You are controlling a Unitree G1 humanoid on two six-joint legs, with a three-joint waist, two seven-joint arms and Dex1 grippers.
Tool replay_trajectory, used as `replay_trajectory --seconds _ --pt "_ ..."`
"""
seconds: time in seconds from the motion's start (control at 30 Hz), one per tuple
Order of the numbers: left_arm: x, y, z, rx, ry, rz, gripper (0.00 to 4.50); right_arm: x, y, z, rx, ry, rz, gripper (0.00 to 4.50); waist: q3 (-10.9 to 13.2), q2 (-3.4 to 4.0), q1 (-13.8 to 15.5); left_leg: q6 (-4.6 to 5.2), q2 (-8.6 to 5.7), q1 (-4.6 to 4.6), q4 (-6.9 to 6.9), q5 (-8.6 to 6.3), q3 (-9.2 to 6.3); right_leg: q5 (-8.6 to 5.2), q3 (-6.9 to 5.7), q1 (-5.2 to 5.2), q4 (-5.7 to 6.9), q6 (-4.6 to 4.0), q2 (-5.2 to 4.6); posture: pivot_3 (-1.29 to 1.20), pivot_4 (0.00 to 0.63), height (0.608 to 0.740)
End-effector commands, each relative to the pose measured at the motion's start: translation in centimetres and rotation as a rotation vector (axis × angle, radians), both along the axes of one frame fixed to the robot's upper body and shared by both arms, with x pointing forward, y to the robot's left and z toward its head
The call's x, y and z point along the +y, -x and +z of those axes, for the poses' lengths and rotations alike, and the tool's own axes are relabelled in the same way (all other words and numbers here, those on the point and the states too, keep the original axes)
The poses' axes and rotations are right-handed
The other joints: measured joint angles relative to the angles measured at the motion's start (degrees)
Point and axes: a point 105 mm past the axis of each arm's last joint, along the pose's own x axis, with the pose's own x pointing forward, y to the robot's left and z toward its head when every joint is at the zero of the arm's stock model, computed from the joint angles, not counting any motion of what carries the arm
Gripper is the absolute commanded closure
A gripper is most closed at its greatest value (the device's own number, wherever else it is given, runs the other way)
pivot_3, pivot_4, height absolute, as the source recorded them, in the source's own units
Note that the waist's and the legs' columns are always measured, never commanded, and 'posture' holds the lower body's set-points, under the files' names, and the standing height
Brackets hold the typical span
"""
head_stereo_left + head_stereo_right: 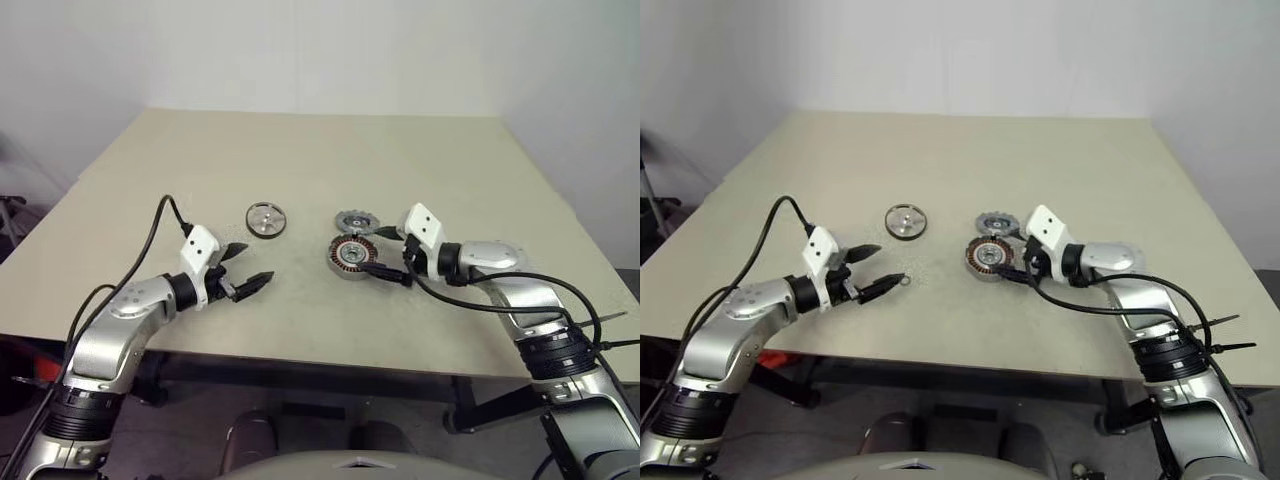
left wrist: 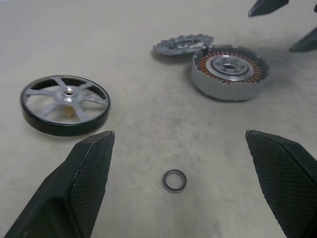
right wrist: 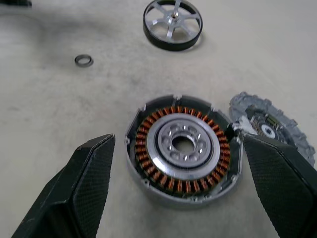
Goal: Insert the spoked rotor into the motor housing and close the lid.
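Hovering open-jawed and empty over the worktop, both grippers, left (image 1: 243, 281) and right (image 1: 392, 255), have grasped nothing yet. Housing (image 1: 350, 257) lies by the right jaws; lid (image 1: 353, 221) touches it at 12 o'clock; rotor (image 1: 266, 219) sits at 10 o'clock. Picking up the rotor likely comes next, calling for a rim pinch.

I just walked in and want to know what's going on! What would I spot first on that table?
First, the motor housing with its bright copper windings, near the middle of the tan table, with the right end effector open just beside it. The notched lid lies against its far edge. Off to the left sit the rotor, a wheel with silver spokes, and a tiny dark ring in front of the open left end effector.
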Motion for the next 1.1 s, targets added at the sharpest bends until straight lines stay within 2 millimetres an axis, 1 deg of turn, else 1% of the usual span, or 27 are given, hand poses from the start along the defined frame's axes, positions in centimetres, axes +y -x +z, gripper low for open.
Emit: replay_trajectory --seconds 0.03,0.17,0.3,0.4,0.57,0.83,1.0,1.1 --pt "-0.1 -0.5 1.3 -0.055 0.005 -0.013 0.02 -0.2 -0.1 1.0 -0.044 0.012 0.017 0.27 0.0 0.0 0.0 0.0 0.0 0.0 0.0 0.0 0.0 0.0 0.0 0.0 0.01 0.0 0.0 0.0 0.0 0.74" --pt "-0.7 -0.8 0.8 -0.054 0.016 -0.013 0.02 -0.5 0.1 0.6 -0.045 0.03 0.014 0.27 0.0 0.0 0.0 0.01 0.0 -0.01 0.01 0.0 0.0 0.0 0.0 0.0 0.01 -0.01 0.0 0.0 0.0 0.74" --pt "-1.2 -0.9 0.5 -0.054 0.011 -0.024 0.02 -0.6 0.1 0.7 -0.051 0.03 0.009 0.27 0.0 0.0 0.2 0.02 0.0 -0.01 0.01 0.0 0.0 0.0 0.0 0.0 0.01 -0.01 0.0 0.0 0.0 0.74" --pt "-1.2 -1.0 0.5 -0.056 0.009 -0.024 0.02 -0.8 0.3 0.4 -0.052 0.041 0.003 0.27 0.0 0.0 0.2 0.01 0.01 0.0 0.03 0.0 0.0 0.01 0.0 0.0 0.04 -0.01 0.0 0.0 0.0 0.74" --pt "-1.2 -0.5 -0.2 -0.047 -0.003 -0.024 0.02 -1.0 0.7 0.2 -0.052 0.049 -0.001 0.27 0.0 0.0 0.2 0.02 0.0 0.01 0.06 0.0 0.0 0.01 0.0 0.02 0.06 -0.01 -0.01 0.0 0.0 0.74" --pt "-1.7 -0.2 -1.0 -0.043 -0.038 -0.025 0.02 -1.4 1.2 -0.2 -0.032 0.057 -0.002 0.27 0.0 -0.01 0.3 0.02 0.0 0.03 0.09 0.0 0.0 0.01 0.0 0.04 0.08 -0.01 -0.01 0.0 0.0 0.74" --pt "-1.8 -0.4 -1.0 -0.044 -0.043 -0.022 0.02 -1.4 1.1 -0.2 -0.029 0.06 -0.004 0.27 0.0 -0.01 0.3 0.02 0.01 0.08 0.1 0.0 -0.01 0.01 0.0 0.07 0.11 -0.01 -0.01 0.0 0.0 0.74" --pt "-1.7 -0.6 -1.4 -0.041 -0.073 -0.016 0.02 -1.3 0.9 -0.4 -0.03 0.065 -0.007 0.27 0.0 -0.01 0.3 0.02 0.01 0.08 0.1 0.0 -0.01 0.01 0.0 0.07 0.11 -0.01 -0.01 0.0 0.0 0.74"
